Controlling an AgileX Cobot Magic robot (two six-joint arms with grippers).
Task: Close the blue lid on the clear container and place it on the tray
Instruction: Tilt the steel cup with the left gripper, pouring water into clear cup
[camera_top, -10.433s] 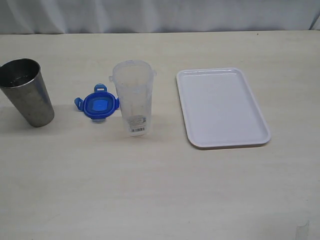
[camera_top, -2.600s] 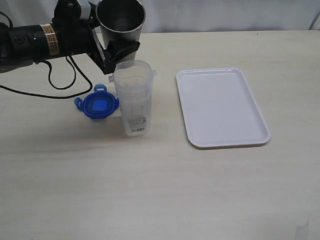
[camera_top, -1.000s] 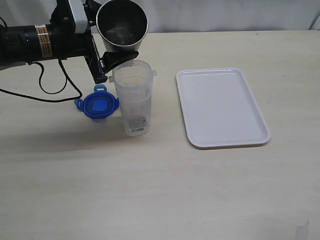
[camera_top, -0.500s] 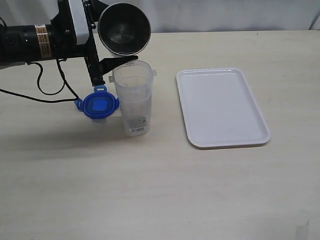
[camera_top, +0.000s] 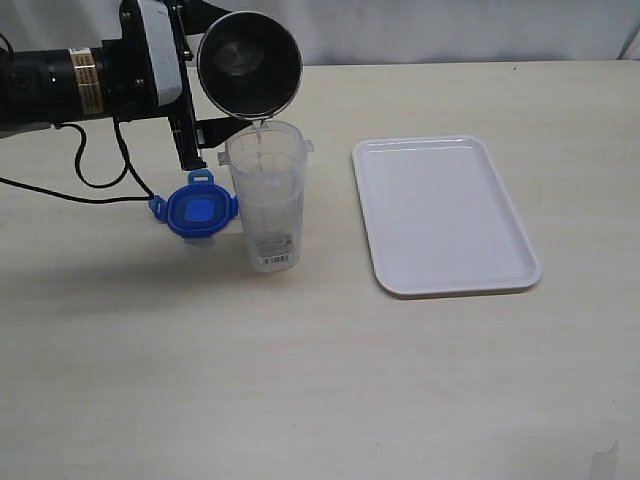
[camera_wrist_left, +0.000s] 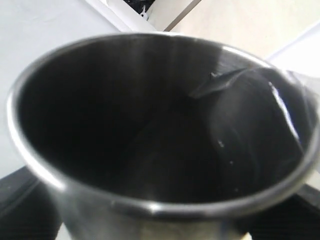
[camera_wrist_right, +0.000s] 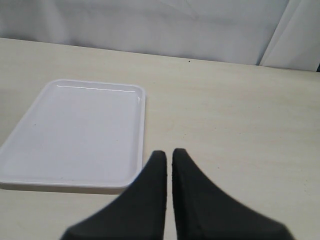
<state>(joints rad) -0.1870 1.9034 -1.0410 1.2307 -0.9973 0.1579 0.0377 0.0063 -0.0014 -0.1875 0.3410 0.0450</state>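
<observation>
The clear container (camera_top: 265, 195) stands upright and uncapped at mid-table. Flat on the table against its left side lies the blue lid (camera_top: 196, 212). To the right sits the white tray (camera_top: 445, 212), bare. My left gripper (camera_top: 218, 68) is shut on a steel cup (camera_top: 250, 65), tipped mouth-forward over the container's rim, and a thin stream of water falls into the container. The cup's dark inside (camera_wrist_left: 160, 130) fills the left wrist view. My right gripper (camera_wrist_right: 169, 155) is shut on nothing, held back short of the tray (camera_wrist_right: 75, 135); the exterior view does not show it.
The left arm (camera_top: 70, 85) and its black cable (camera_top: 100, 180) cross the table's back left. A pale curtain (camera_top: 450, 30) hangs behind the far edge.
The steel cup has tipped further toward the container over the last second, and water now runs from its lip. Container, lid, tray and right gripper have not moved.
</observation>
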